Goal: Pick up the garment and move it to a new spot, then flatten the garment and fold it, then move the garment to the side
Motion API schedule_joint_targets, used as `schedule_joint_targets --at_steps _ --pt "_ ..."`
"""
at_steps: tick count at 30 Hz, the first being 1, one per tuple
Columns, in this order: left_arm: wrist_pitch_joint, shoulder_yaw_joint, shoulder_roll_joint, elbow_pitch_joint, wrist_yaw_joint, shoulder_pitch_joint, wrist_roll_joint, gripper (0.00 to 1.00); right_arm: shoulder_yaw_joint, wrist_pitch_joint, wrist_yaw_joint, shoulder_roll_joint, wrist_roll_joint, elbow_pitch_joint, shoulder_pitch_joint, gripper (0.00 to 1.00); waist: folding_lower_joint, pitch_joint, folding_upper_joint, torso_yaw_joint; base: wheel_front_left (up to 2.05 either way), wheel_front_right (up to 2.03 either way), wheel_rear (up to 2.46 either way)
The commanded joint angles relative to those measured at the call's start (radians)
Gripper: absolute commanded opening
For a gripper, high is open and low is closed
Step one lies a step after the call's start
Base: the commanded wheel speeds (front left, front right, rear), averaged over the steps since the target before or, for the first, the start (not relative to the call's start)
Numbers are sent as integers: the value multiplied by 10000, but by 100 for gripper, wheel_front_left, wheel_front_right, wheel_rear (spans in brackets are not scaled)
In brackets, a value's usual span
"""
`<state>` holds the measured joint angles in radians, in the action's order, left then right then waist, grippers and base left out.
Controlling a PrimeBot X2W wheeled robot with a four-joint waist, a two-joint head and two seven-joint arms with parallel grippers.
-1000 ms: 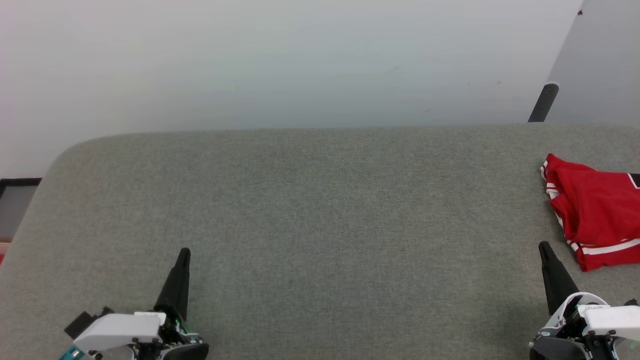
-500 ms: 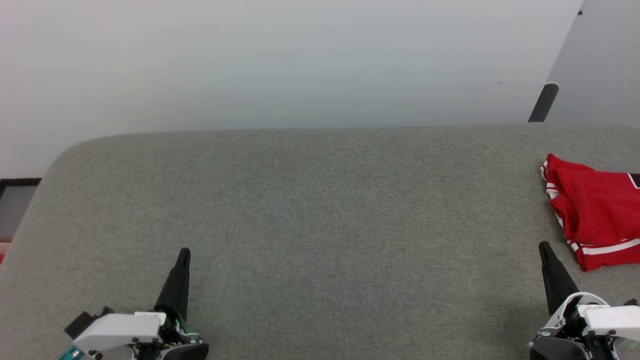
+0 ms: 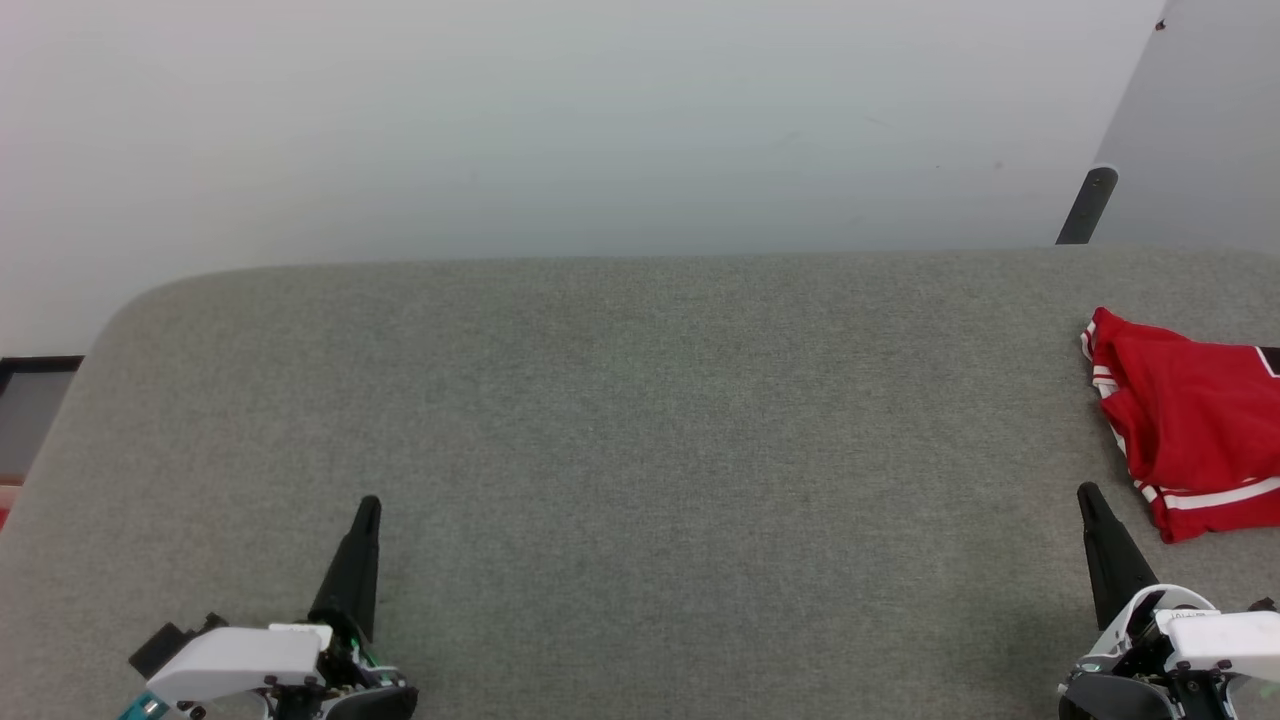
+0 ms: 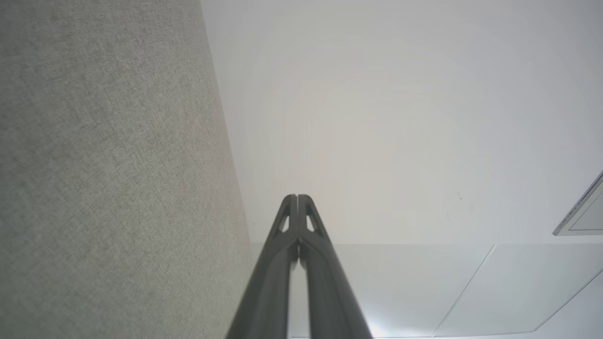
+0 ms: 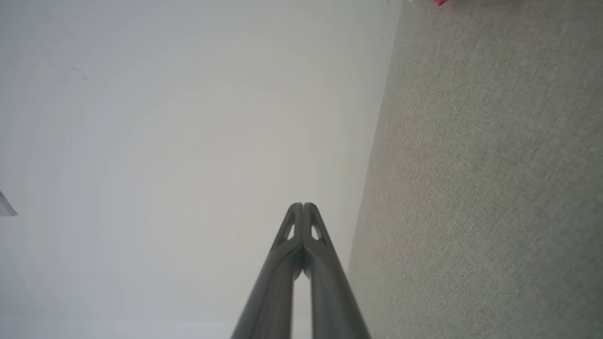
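The garment [image 3: 1195, 420], red with red-white striped trim, lies bunched on the grey table [image 3: 640, 420] at the right edge of the head view, partly cut off by the frame. A sliver of red garment [image 5: 441, 2] touches the top edge of the right wrist view. My right gripper [image 3: 1086, 492] stands shut and empty just left of and below the cloth, not touching it. Far across the table at the lower left, my left gripper [image 3: 369, 503] is also shut with nothing in it. Each wrist view shows its gripper's fingertips pressed together: left gripper [image 4: 297, 197], right gripper [image 5: 302, 205].
The grey fabric table has a rounded far-left corner [image 3: 150, 295] and a straight far edge. Beyond it is a pale wall and a dark post [image 3: 1087, 205] at the upper right. A wide stretch of bare tabletop lies between the grippers.
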<state>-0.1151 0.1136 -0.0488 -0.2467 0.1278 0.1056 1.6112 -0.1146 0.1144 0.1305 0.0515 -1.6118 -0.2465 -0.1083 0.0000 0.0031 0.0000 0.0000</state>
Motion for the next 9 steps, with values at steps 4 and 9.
schedule_joint_targets --at_steps 4,9 --pt "-26 16 2 -9 63 102 18 0 3 -3 4 -33 -23 -3 -25 0 0 0 0 0 0 0 0" --pt "-26 18 2 -10 63 102 17 0 3 -3 4 -33 -24 -3 -25 0 0 0 0 0 0 0 0"
